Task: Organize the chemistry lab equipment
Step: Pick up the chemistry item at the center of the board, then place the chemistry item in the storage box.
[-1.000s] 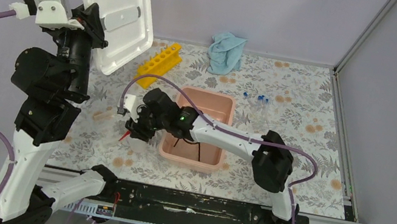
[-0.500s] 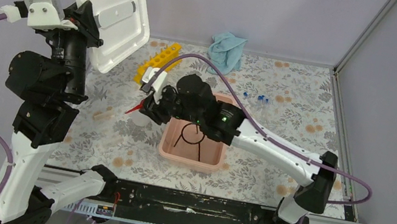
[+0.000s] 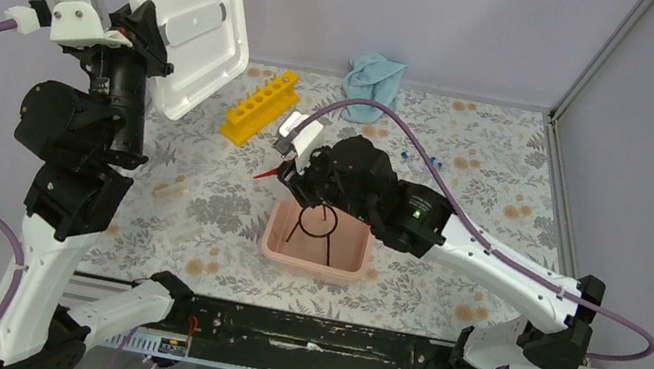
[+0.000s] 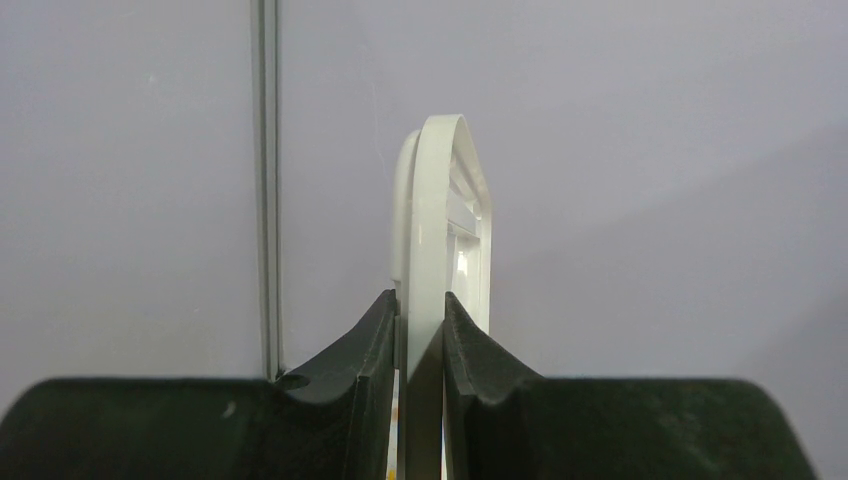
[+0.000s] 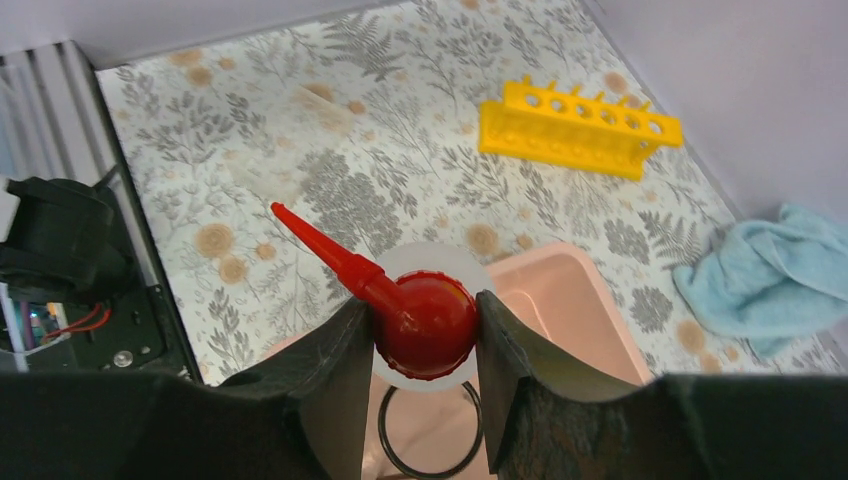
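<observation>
**Lab set: state of sorting**

1. Clear red-spouted bottle (image 5: pixel 425 320): we found it in the right gripper (image 5: pixel 418 330), jaws closed on either side of its red cap, carried in the air over the far-left part of the pink bin (image 3: pixel 311 264). Not yet set down.
2. Black wire ring with stem (image 3: pixel 316 223): lying inside the bin. We judged this item stowed.
3. Yellow test-tube rack (image 3: pixel 260 107): on the table, beyond the bin and to its left, holes empty as far as we could see. Outstanding.
4. Blue-capped tubes (image 3: pixel 432 163): loose on the table beyond the bin's right corner, well apart from the rack. Outstanding.
5. White lid (image 3: pixel 185 17): raised high at the left, pinched by its edge in the narrow jaws of the left gripper (image 4: pixel 420 310).

By our count, one item was stored, one was in transit and two were waiting.

**Surroundings:** the table carried a floral cloth (image 3: pixel 200 193), with a crumpled blue towel (image 3: pixel 373 86) at the back edge. Plain lilac-grey walls (image 3: pixel 386 2) with metal corner posts enclosed it.
</observation>
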